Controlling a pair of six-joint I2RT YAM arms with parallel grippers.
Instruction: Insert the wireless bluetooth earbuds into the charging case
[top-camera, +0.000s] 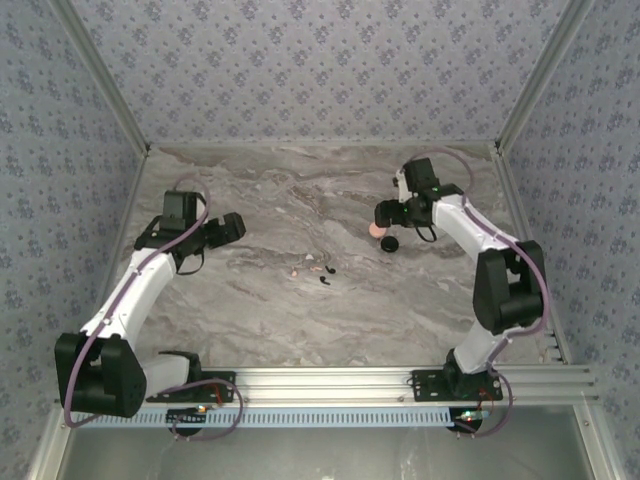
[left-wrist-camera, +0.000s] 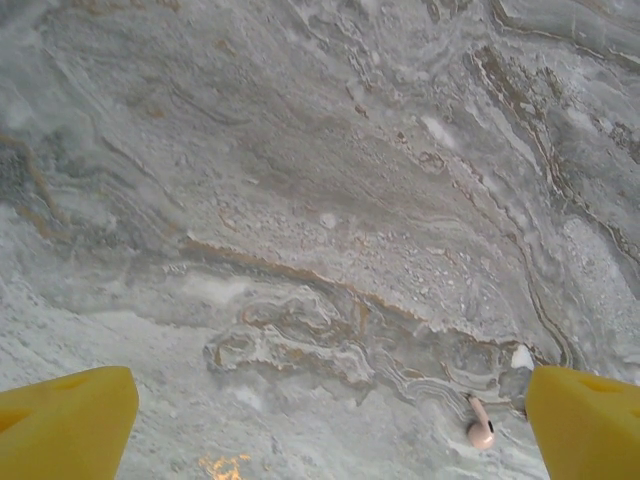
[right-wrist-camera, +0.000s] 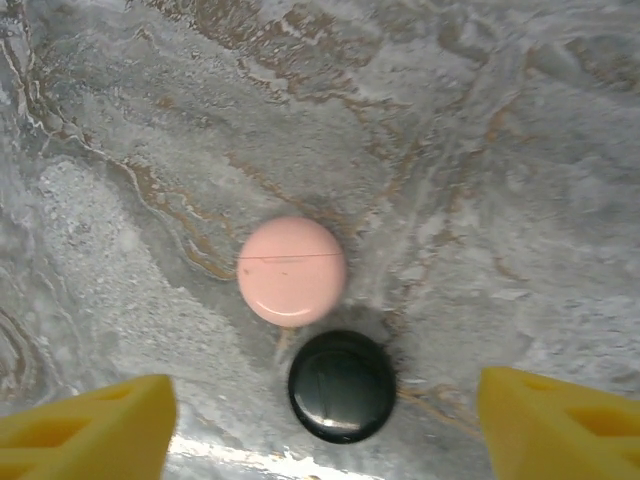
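The right claw (right-wrist-camera: 325, 400) hangs over a grey marbled tabletop (right-wrist-camera: 520, 150). Its two yellow fingers (right-wrist-camera: 90, 430) are spread wide and hold nothing. The charging case (right-wrist-camera: 341, 387), a small round glossy black puck, lies flat on the tabletop about midway between those fingers, touching neither. Just beyond the case, on the side away from the claw, lies a pink disc (right-wrist-camera: 291, 271) of similar size with a thin seam line across its top. Whether the two rims touch cannot be told.

In the top view, the two tiny black earbuds (top-camera: 324, 280) lie close together on the tabletop, well apart from the right claw, between it and the left claw (top-camera: 232, 228). The left claw is also spread wide and empty. In its wrist view a small pink earbud (left-wrist-camera: 480, 428) lies just beside its right-hand finger.
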